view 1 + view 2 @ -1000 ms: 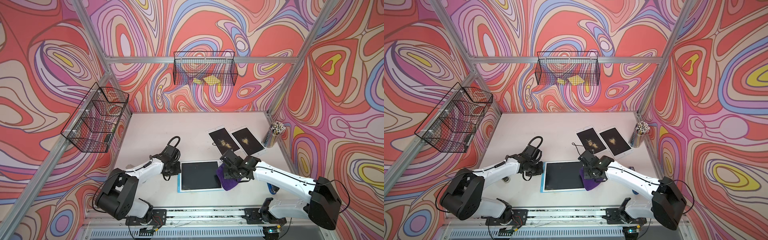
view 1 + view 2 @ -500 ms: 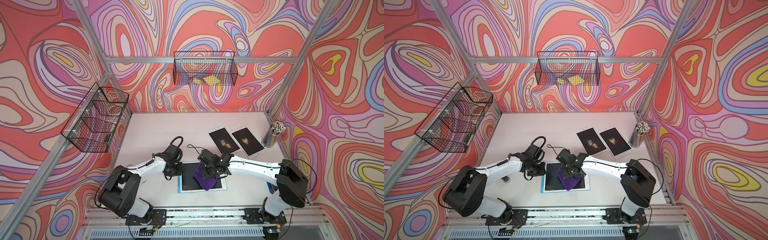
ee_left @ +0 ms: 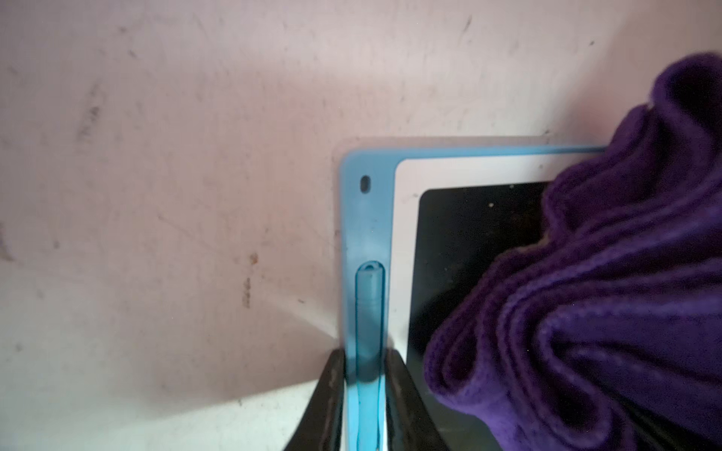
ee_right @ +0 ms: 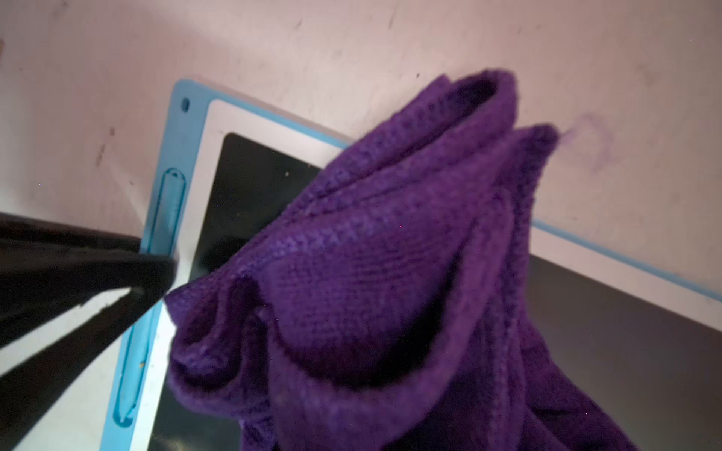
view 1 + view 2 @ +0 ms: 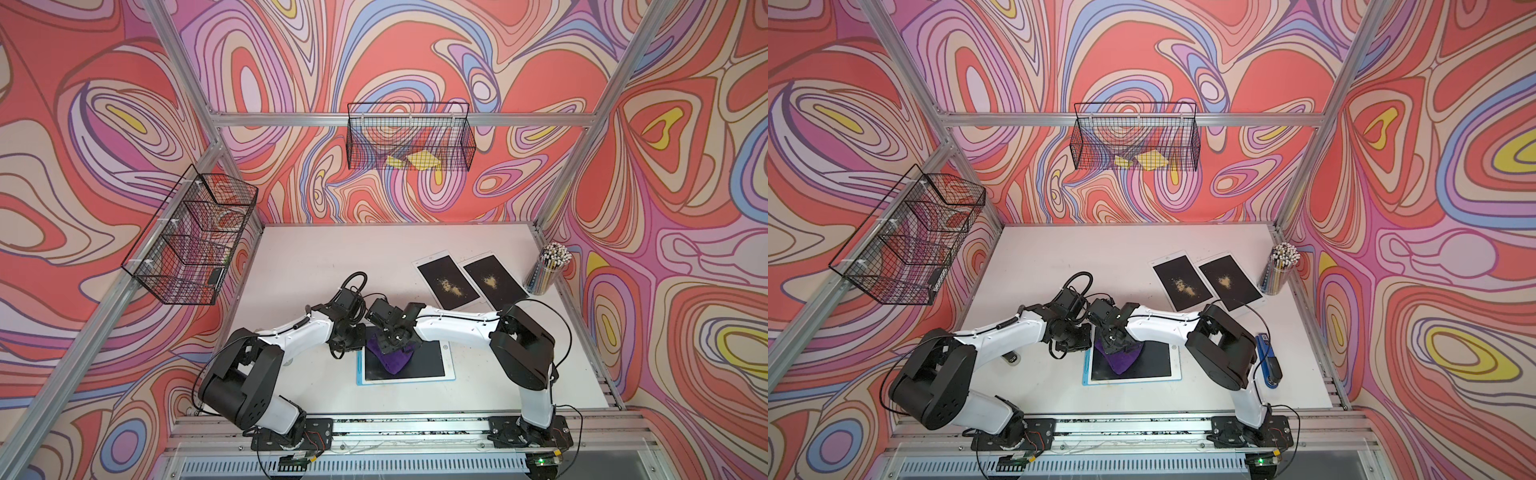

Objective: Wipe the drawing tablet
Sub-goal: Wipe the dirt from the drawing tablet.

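The drawing tablet [image 5: 428, 359] [image 5: 1154, 361], with a blue frame, white bezel and black screen, lies flat near the table's front. My left gripper [image 5: 353, 338] [image 3: 365, 357] sits at its left edge, the jaws closed narrowly on the blue rim strip that holds the stylus. My right gripper [image 5: 392, 337] [image 5: 1115, 337] is shut on a bunched purple cloth [image 5: 392, 360] [image 4: 390, 273]. The cloth rests on the left part of the screen and hides the right jaws in the right wrist view. There the left gripper's fingers [image 4: 148, 269] show right beside the cloth.
Two more tablets [image 5: 449, 282] [image 5: 494, 280] with yellowish crumbs lie at the back right, next to a cup of pencils [image 5: 548, 270]. Wire baskets hang on the left wall [image 5: 191, 237] and the back wall [image 5: 409, 141]. A blue object [image 5: 1266, 357] lies by the right arm.
The right gripper has dragged the purple cloth across the screen from the tablet's right edge to its left part. The left gripper has stayed at the left edge.
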Tool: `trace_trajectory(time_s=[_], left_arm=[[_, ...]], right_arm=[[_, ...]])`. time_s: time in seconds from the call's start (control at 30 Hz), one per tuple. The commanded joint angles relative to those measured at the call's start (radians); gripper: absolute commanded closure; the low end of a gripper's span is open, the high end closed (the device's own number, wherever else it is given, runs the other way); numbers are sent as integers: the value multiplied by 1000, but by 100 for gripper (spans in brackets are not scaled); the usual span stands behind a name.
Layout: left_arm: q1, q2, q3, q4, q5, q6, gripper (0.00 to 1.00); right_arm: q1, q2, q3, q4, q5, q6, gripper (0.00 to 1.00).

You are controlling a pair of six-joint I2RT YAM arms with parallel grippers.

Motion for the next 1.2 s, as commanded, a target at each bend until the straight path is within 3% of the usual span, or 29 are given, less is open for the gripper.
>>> trace_trajectory(time_s=[0.0,0.13,0.3,0.43,0.57,0.67,0.83,1.0,1.17], left_arm=[[-9,36,-27,-40,-34,17,79],[-7,33,-20,-41,-36,19,79],[-6,29,-16,-41,-36,23,79],[-6,25,-18,-39,-27,20,79],[-5,18,-18,-39,-24,17,79],[-6,12,-18,-40,-27,17,79],[-5,15,-24,-33,-24,14,79],[-6,22,-36,-17,-20,5,79],[-5,25,-35,-16,-23,5,79]], right_arm=[[-92,-9,-118,-26,99,15,100],[-160,-189,-329,-53,131,41,100],[-344,-465,-604,-41,25,59,100],[-359,-637,-607,-112,32,115,100],[-305,-762,-521,-123,55,128,100],[-249,-731,-451,-67,-14,88,100],[-204,-518,-375,93,-153,58,100],[-138,-252,-243,170,-213,55,100],[-37,-119,-171,201,-248,81,100]])
